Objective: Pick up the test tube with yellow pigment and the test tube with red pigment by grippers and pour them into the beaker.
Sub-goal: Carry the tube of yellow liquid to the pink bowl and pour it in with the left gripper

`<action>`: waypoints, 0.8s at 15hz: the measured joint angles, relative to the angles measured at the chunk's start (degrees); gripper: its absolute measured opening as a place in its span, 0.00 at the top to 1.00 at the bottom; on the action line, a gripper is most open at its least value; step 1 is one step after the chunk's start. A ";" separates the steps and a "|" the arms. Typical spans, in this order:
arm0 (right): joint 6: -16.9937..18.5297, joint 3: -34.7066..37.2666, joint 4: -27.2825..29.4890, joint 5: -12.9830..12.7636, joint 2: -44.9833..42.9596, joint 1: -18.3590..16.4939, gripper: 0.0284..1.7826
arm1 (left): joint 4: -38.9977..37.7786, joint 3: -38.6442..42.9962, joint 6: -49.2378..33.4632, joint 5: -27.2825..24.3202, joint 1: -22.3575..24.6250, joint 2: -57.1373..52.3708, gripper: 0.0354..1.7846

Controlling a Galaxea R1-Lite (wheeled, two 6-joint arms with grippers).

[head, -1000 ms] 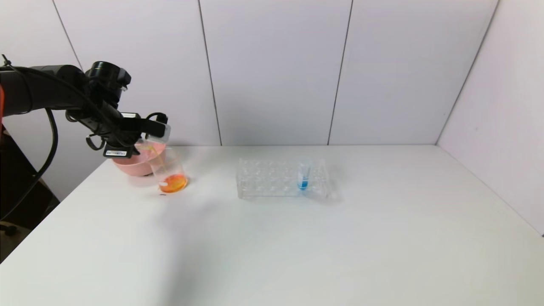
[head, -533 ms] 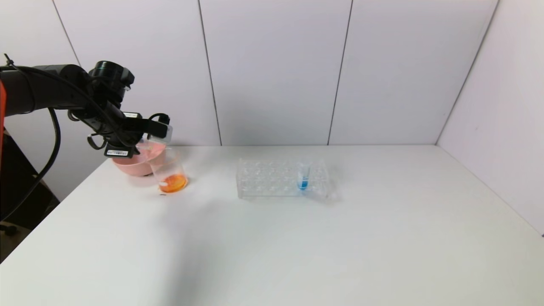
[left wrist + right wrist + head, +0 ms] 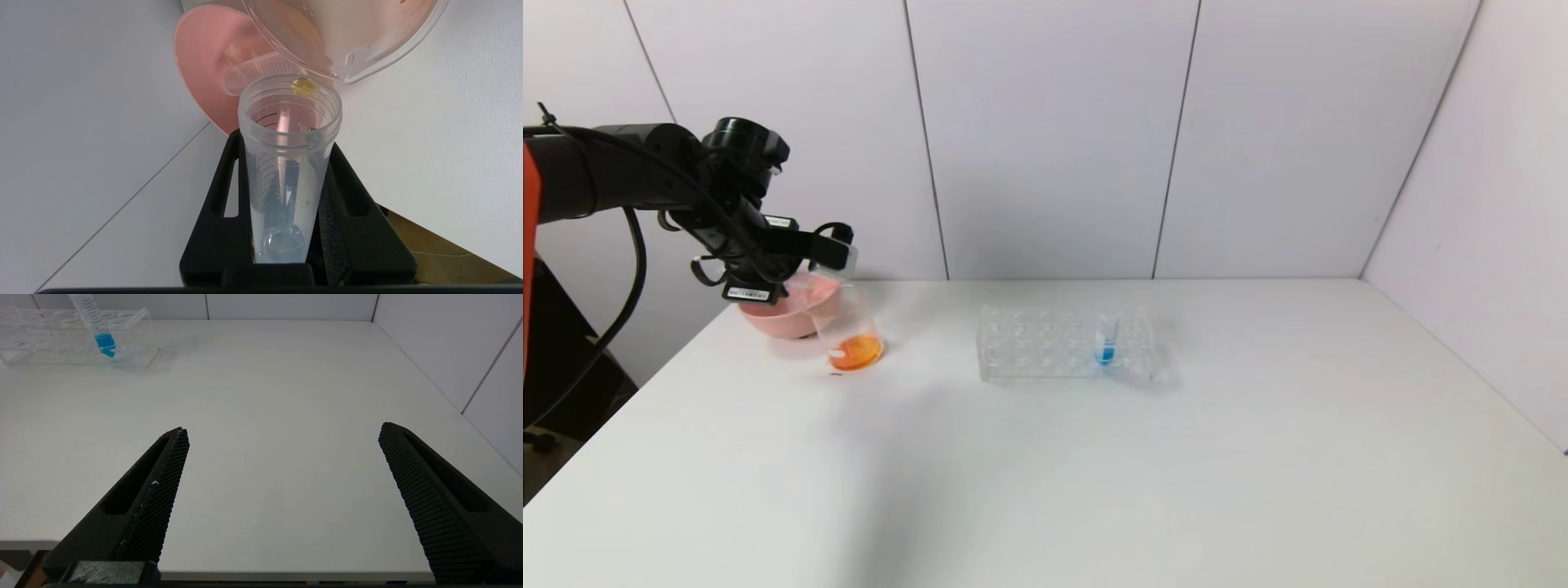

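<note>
My left gripper (image 3: 832,247) hangs just above the beaker (image 3: 848,325) at the table's far left. It is shut on a clear test tube (image 3: 286,163) held tilted, mouth toward the beaker's lip (image 3: 347,49). The tube looks drained, with one yellow drop (image 3: 303,85) clinging to its rim. Orange liquid (image 3: 855,352) lies in the beaker's bottom. A second clear tube (image 3: 253,73) lies in the pink bowl (image 3: 196,61); I cannot tell whether it is the red-pigment one. My right gripper (image 3: 282,428) stands open over the table's near edge, holding nothing.
The pink bowl (image 3: 772,317) sits right behind the beaker. A clear rack (image 3: 1045,343) stands mid-table with a blue-liquid tube (image 3: 1106,336) upright in it. Walls close the table at the back and the right.
The left gripper has stayed in place with the tube at the beaker's mouth. Nothing else has moved either.
</note>
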 joint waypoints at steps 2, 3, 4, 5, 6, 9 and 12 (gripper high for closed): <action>-0.02 0.00 0.00 -0.02 0.00 0.00 0.05 | -0.38 0.00 1.23 1.05 -0.20 -0.04 0.75; 0.00 0.00 0.00 -0.02 0.00 0.00 0.05 | -0.38 0.00 1.27 1.22 -0.33 -0.04 0.75; 0.00 0.00 -0.02 0.00 0.00 0.00 0.05 | -0.33 0.00 1.37 1.24 -0.41 -0.04 0.75; 0.00 0.00 0.00 0.00 0.00 0.00 0.05 | -0.29 0.00 1.43 1.38 -0.49 -0.04 0.75; 0.00 0.00 0.00 0.00 0.00 0.00 0.05 | -0.29 0.00 1.78 1.57 -0.52 -0.04 0.75; 0.00 0.00 0.00 -0.02 0.00 0.00 0.05 | -0.24 0.00 2.04 2.56 -0.74 0.09 0.75; -0.02 0.00 0.00 -0.02 0.00 0.00 0.05 | -0.07 0.00 1.89 2.60 -0.74 0.07 0.75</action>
